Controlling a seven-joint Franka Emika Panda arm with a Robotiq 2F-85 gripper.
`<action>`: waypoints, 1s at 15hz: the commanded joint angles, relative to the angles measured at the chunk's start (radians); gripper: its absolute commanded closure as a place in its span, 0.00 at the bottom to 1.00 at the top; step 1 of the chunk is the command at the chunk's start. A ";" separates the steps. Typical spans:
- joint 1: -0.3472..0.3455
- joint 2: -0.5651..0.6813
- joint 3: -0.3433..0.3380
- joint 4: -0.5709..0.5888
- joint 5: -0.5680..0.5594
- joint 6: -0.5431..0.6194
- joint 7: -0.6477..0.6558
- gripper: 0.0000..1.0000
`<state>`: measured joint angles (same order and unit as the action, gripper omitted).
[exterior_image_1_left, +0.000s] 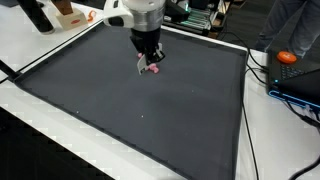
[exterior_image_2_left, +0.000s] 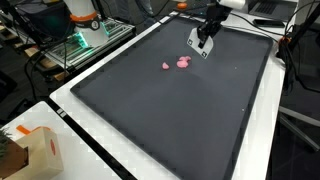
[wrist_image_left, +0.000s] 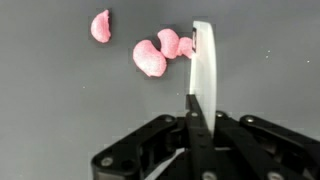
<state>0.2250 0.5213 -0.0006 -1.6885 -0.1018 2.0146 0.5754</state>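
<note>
The white table (exterior_image_1_left: 28, 118) carries a big dark mat (exterior_image_1_left: 150, 125) that fills most of both exterior views. Your claw (exterior_image_1_left: 150, 60) hangs close above the far part of that mat, well away from its near edge.

In the wrist view the claw (wrist_image_left: 195, 105) is clenched. Both fingers meet on the root of a thin white strip (wrist_image_left: 202, 60), which the camera sees edge-on. The strip's long axis runs straight out from the claw, in line with the fingers, and its broad faces look left and right in that view. You cannot tell from these pictures whether its tip rests on the mat or hangs just over it.

What matters for you is the side. All the pink bits (wrist_image_left: 150, 58) lie on the mat to the left of the strip in the wrist view, and none to its right. The closest small one only looks right against the strip's left face; the strip is clear of it. Another small one and a larger lump are bunched just beside it. One more lies apart, further left. The row runs away from the strip's face, roughly square to it.

In an exterior view the pink bits (exterior_image_2_left: 183, 62) show just left of the claw (exterior_image_2_left: 203, 42) and a little nearer.
</note>
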 joint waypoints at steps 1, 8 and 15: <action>-0.038 -0.111 -0.008 -0.172 0.073 0.093 0.044 0.99; -0.135 -0.286 -0.008 -0.458 0.244 0.337 0.000 0.99; -0.203 -0.407 -0.011 -0.664 0.462 0.490 -0.105 0.99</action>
<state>0.0460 0.1900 -0.0154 -2.2475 0.2922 2.4451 0.5208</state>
